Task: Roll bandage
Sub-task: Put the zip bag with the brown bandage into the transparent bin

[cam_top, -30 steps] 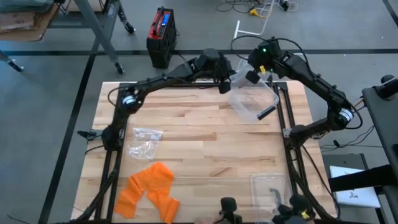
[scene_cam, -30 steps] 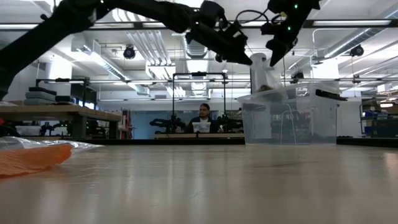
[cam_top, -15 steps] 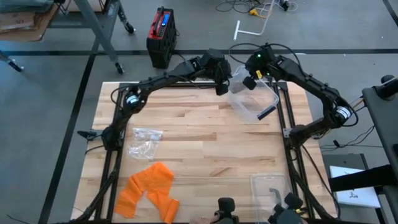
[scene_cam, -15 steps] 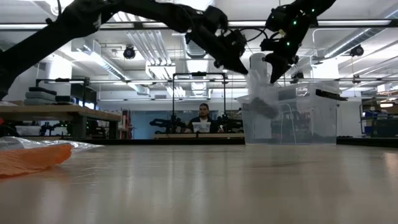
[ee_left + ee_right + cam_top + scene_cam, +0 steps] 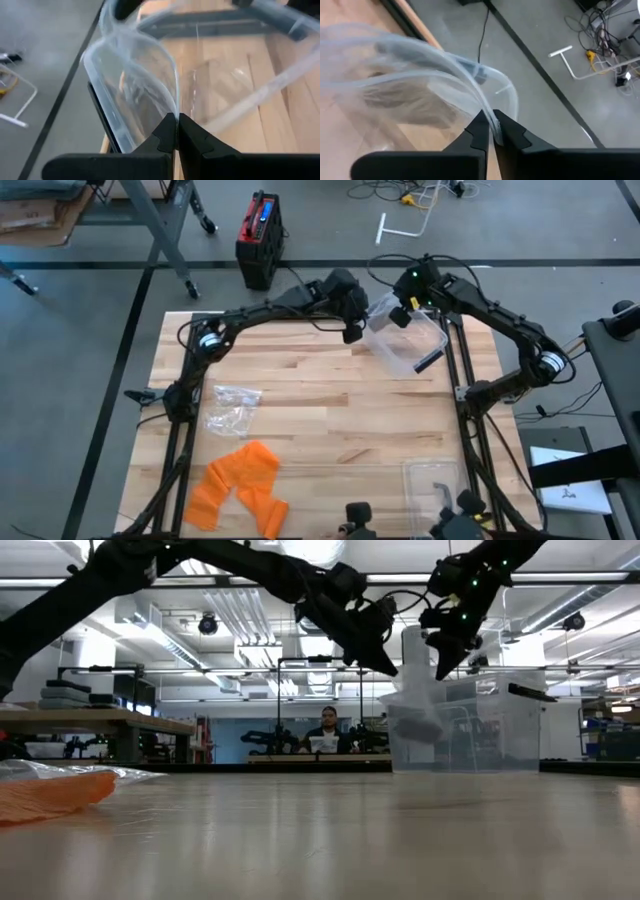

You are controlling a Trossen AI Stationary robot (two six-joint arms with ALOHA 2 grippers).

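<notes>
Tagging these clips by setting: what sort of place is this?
Likely a robotics lab or workshop: a wooden table framed by two arms, workbenches and more equipment behind, exposed ceiling ducts, and a seated person at a far bench.

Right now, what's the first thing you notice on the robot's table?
Both arms meet at the far edge of the table, where the left gripper and right gripper are each shut on a clear plastic bag held above a clear bin. At the near left corner lies a bright orange bandage, with a crumpled clear wrapper just beyond it.
</notes>
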